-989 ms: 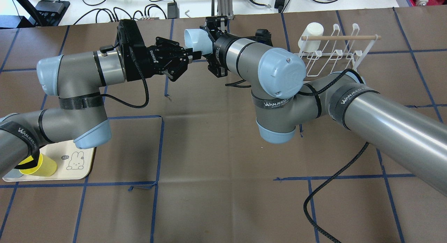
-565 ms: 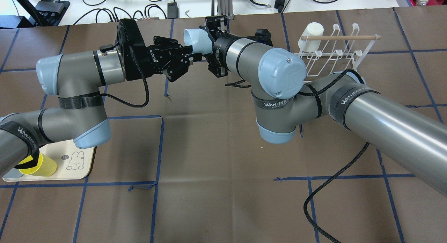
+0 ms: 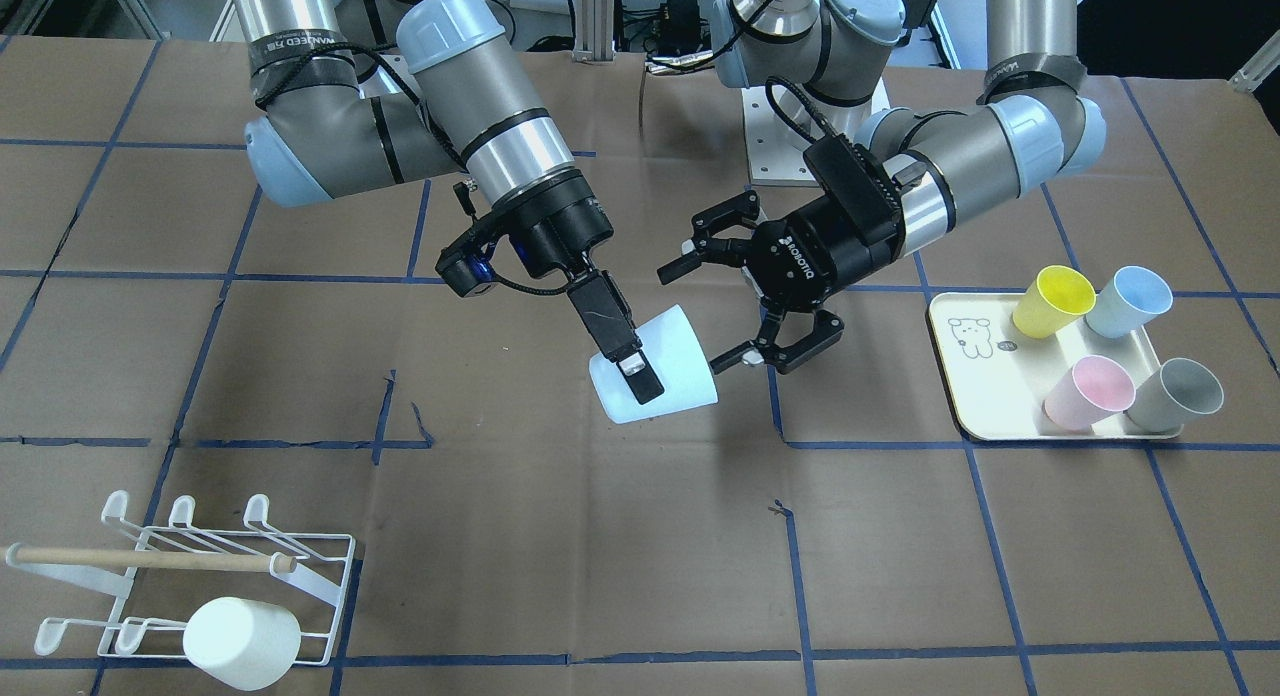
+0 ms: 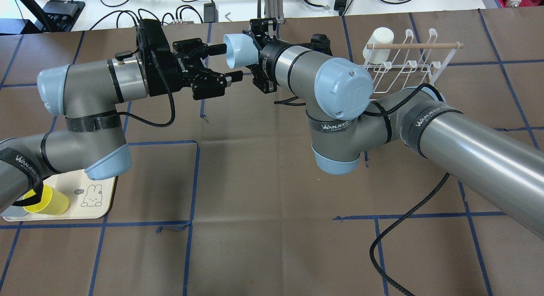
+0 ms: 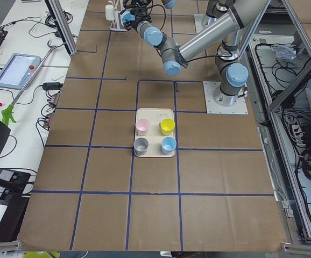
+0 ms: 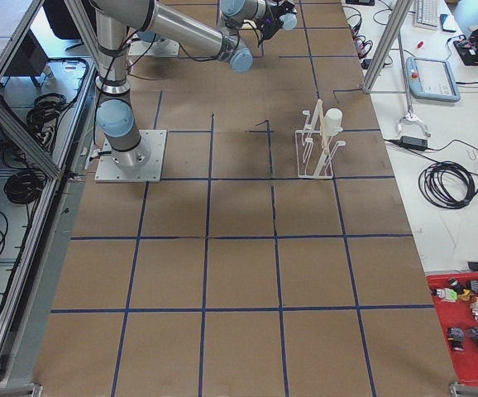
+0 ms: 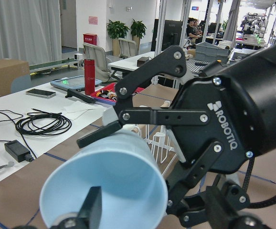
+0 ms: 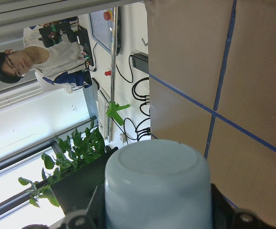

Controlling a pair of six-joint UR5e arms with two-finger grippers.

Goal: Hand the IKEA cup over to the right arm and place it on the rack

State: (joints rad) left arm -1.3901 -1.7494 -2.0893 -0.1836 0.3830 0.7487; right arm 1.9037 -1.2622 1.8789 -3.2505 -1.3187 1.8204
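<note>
Above the table [image 3: 520,576] the pale blue cup [image 3: 675,361] hangs sideways, pinched across its body by the fingers of the right gripper [image 3: 632,368], left gripper [image 3: 693,317] fingers spread wide just off its rim; probably light, stiff, slick plastic, best gripped mid-body.

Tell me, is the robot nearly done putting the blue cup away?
About halfway. Done: the pale blue cup is in the right gripper. Now: the left gripper is open beside it. Still to do: carry it to the white wire rack, where a white cup sits.
</note>
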